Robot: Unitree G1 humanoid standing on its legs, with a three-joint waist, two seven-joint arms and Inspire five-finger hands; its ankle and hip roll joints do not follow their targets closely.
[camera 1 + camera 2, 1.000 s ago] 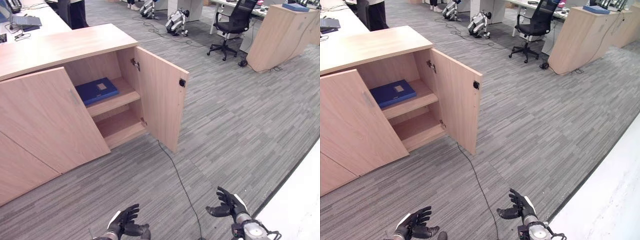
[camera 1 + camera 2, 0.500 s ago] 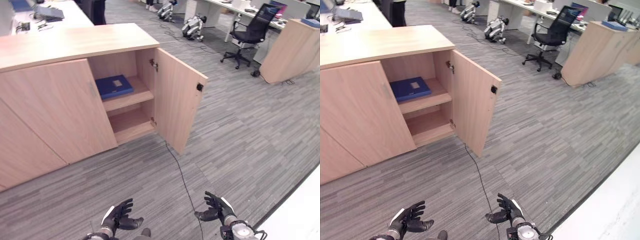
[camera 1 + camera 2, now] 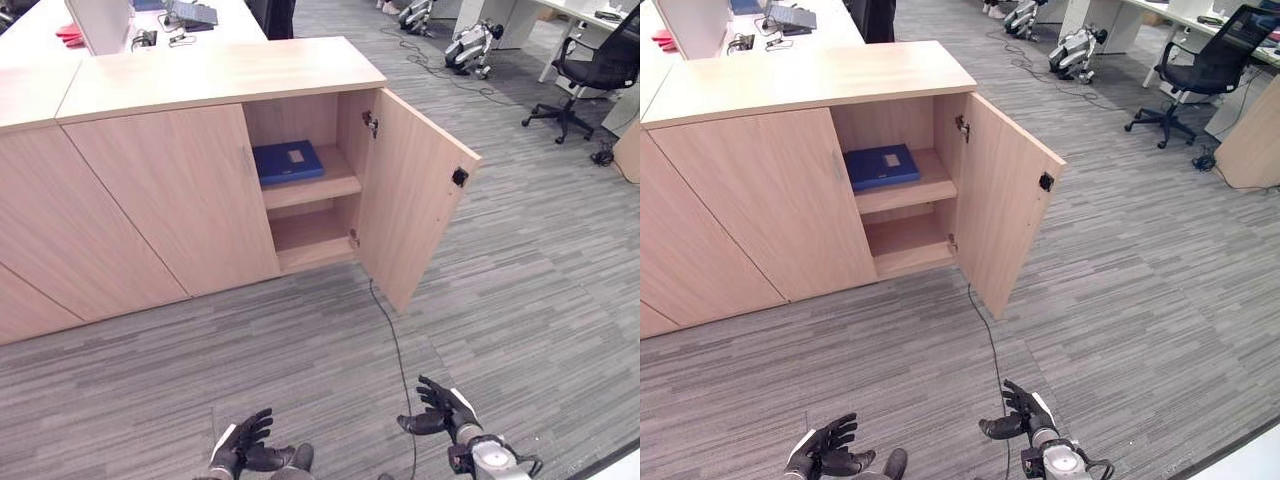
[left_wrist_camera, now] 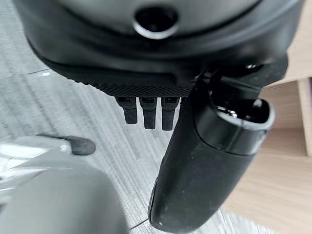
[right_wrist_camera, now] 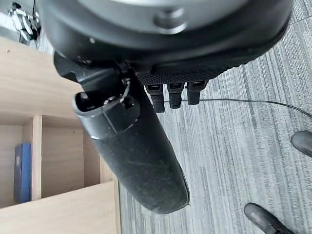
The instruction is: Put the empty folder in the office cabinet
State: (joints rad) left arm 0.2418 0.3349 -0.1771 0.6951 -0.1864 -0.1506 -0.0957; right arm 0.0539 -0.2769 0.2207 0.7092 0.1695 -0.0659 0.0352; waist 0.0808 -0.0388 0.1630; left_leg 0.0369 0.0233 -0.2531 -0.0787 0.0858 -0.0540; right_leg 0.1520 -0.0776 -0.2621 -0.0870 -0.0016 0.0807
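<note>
Across the far left of the scene runs a long low wooden cabinet (image 3: 150,190) on grey striped carpet (image 3: 520,290). Its right-hand door (image 3: 415,195) stands swung open toward the near right, baring two shelves. On the upper shelf (image 3: 320,185) a blue folder (image 3: 287,161) lies flat, with a pale label on its cover; the lower shelf (image 3: 310,235) sits below it. Behind the cabinet top a white desk (image 3: 770,25) carries a keyboard (image 3: 792,15) and something red at its far left edge. At the far right stands a black office chair (image 3: 1200,70), and other small robots stand on the floor near it.

Close in, at the near edge, both hands hover low over the carpet, well apart from the cabinet. The left hand (image 3: 243,450) has its fingers spread loosely and grips nothing. The right hand (image 3: 440,410) is likewise spread, fingers relaxed and empty, its back bearing a white cover.
</note>
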